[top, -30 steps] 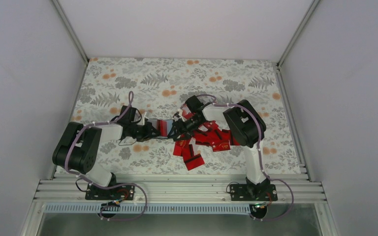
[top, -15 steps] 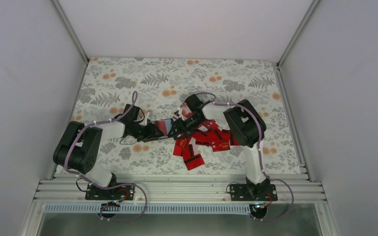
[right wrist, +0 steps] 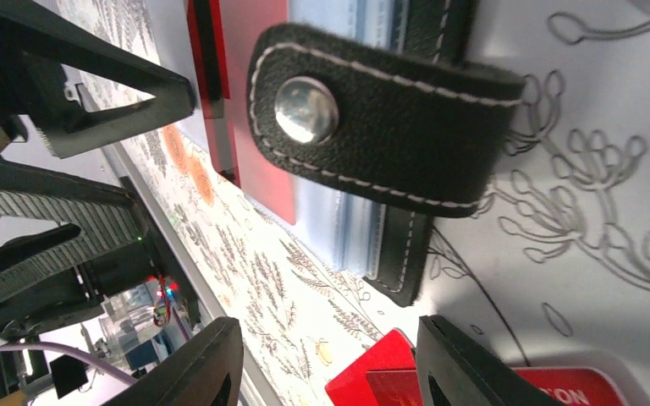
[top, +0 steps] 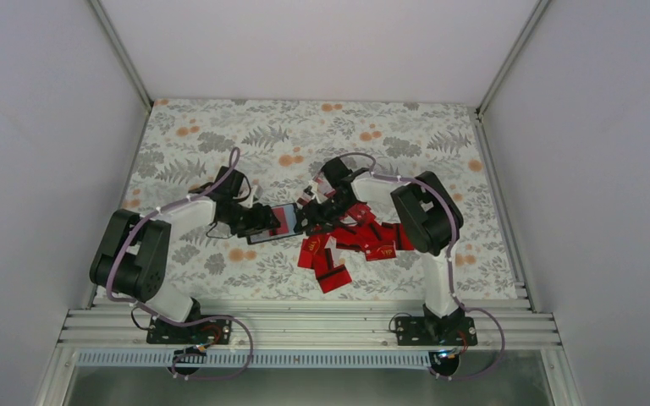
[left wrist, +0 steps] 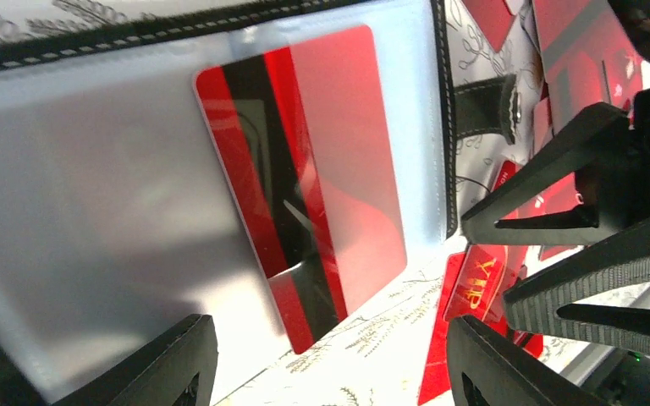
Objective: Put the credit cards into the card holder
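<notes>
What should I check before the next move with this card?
1. Open left gripper, off the card: ok.
2. Whole card inside the holder pocket: not ok, one end sticks out past the edge.
3. Open, empty right gripper: ok.
4. Flat, open holder: ok.
5. Anything pinning the holder against sliding: cannot tell.
6. More loose cards to load: ok, a pile lies beside the holder.
</notes>
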Tool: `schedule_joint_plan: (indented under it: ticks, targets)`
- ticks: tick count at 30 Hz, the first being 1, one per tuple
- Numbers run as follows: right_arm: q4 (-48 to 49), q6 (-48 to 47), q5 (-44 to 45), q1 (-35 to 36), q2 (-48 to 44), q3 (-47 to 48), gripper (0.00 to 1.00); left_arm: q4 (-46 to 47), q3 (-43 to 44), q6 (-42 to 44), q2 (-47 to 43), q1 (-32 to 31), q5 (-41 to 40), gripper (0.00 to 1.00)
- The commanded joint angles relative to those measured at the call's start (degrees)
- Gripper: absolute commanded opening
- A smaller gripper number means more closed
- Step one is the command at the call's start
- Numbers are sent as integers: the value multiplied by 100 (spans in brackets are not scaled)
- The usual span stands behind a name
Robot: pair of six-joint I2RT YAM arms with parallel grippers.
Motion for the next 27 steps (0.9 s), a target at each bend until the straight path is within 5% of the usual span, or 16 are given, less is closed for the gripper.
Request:
schedule_joint_plan:
  ticks: [1, 27]
  targets:
    - [-230, -104, 463, -80, -194, 176, 53, -396, 278, 92, -41, -23, -543, 68]
    - [96, 429, 719, -112, 453, 787, 34, -111, 719, -131, 673, -226, -826, 32]
